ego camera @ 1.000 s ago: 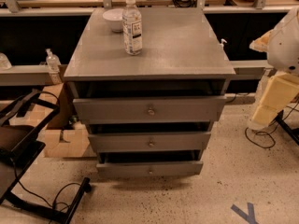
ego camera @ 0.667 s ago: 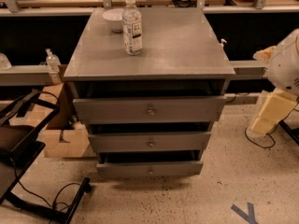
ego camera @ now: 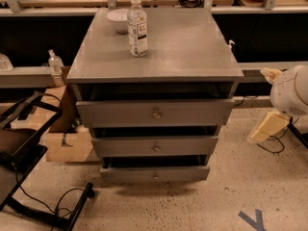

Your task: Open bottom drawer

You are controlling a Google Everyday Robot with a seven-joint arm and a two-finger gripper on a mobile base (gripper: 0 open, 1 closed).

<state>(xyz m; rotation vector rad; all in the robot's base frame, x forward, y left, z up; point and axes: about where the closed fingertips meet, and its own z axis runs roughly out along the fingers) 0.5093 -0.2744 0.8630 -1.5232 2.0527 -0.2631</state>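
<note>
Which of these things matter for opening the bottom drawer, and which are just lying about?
For the job:
- bottom drawer, slightly pulled out
- its knob
- gripper, off to the picture's right of the cabinet, touching nothing

Just lying about:
- water bottle and bowl on the cabinet top
- top drawer, middle drawer
- cardboard box on the floor

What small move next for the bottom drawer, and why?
Probably bring the gripper across and down toward the knob of the bottom drawer. The gripper hangs off the right side of the cabinet, about level with its top, touching nothing; the knob is in clear view.
</note>
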